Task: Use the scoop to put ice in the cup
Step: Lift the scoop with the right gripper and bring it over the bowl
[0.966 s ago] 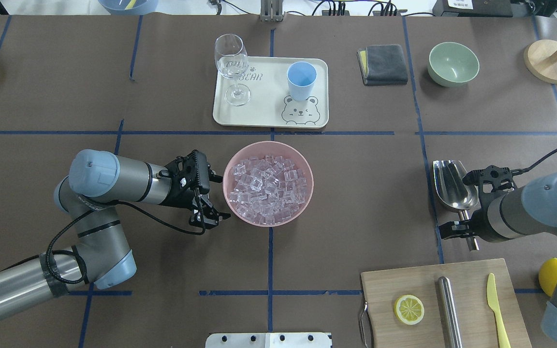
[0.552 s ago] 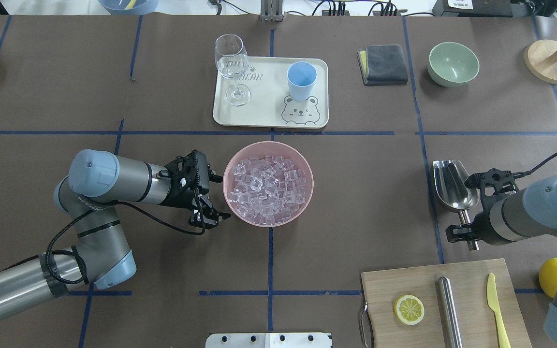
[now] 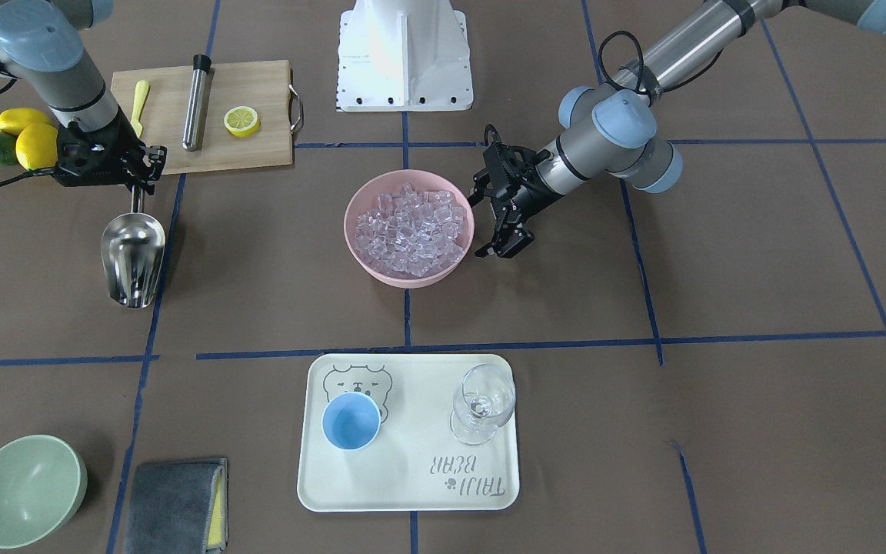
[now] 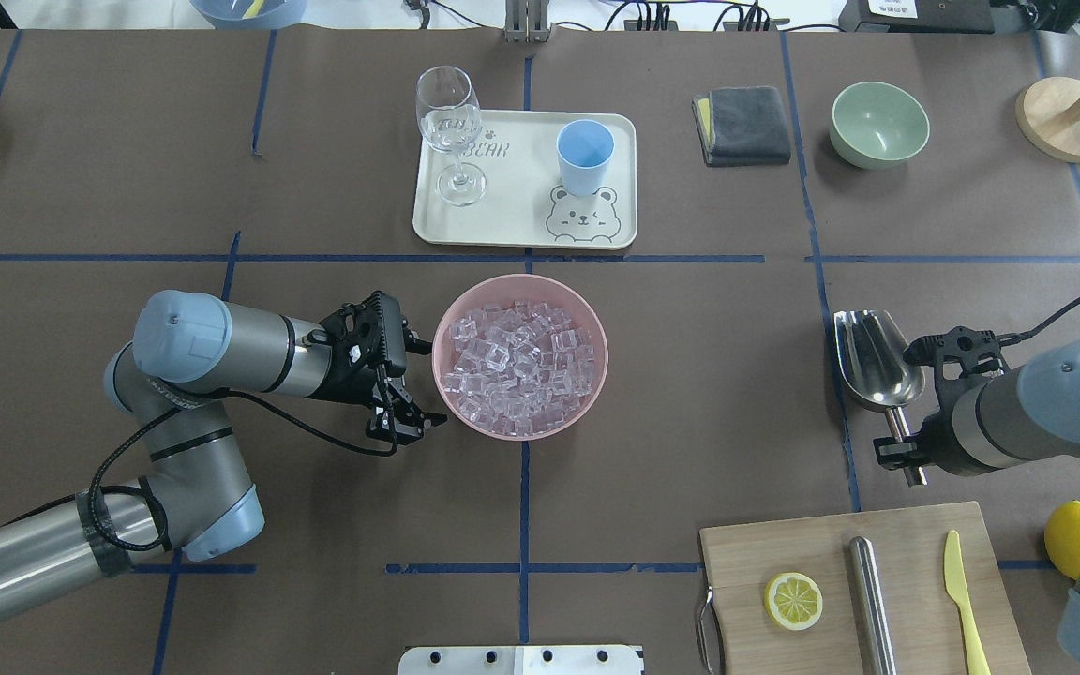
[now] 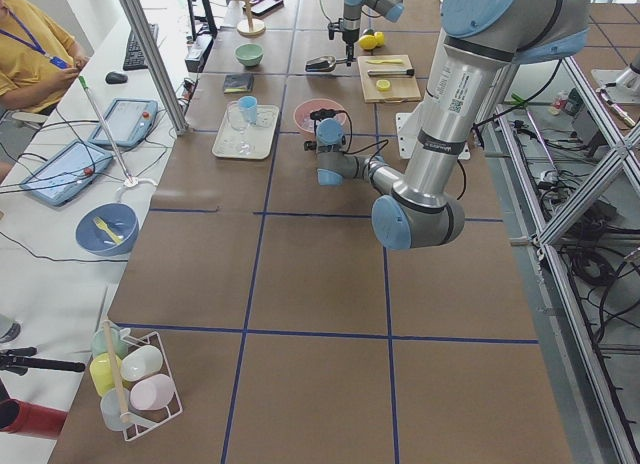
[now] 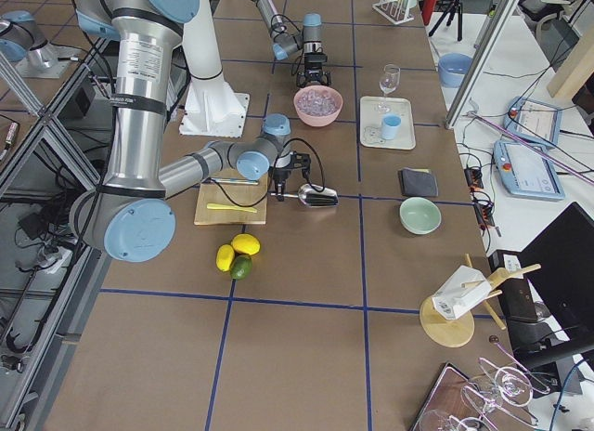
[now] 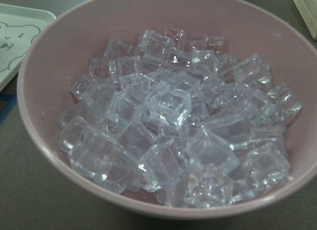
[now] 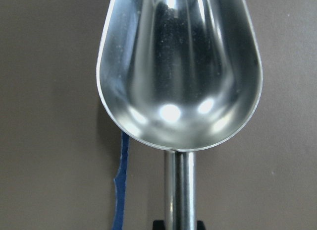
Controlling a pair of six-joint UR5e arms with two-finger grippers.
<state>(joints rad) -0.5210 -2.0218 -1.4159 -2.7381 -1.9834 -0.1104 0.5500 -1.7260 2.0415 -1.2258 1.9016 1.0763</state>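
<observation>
The steel scoop lies on the table at the right and fills the right wrist view. My right gripper is shut on its thin handle. The ice is heaped in a pink bowl at the table's middle, and shows close up in the left wrist view. My left gripper is open beside the bowl's left rim, with nothing in it. The light-blue cup stands upright on a cream tray behind the bowl, and I see no ice in it.
A wine glass stands on the tray's left side. A cutting board with a lemon slice, a steel cylinder and a yellow knife lies near the right arm. A green bowl and a grey cloth are at the back right.
My right gripper's fingers have closed in on the scoop's handle, and the scoop's bowl has shifted slightly to the left. The left arm has not moved.
</observation>
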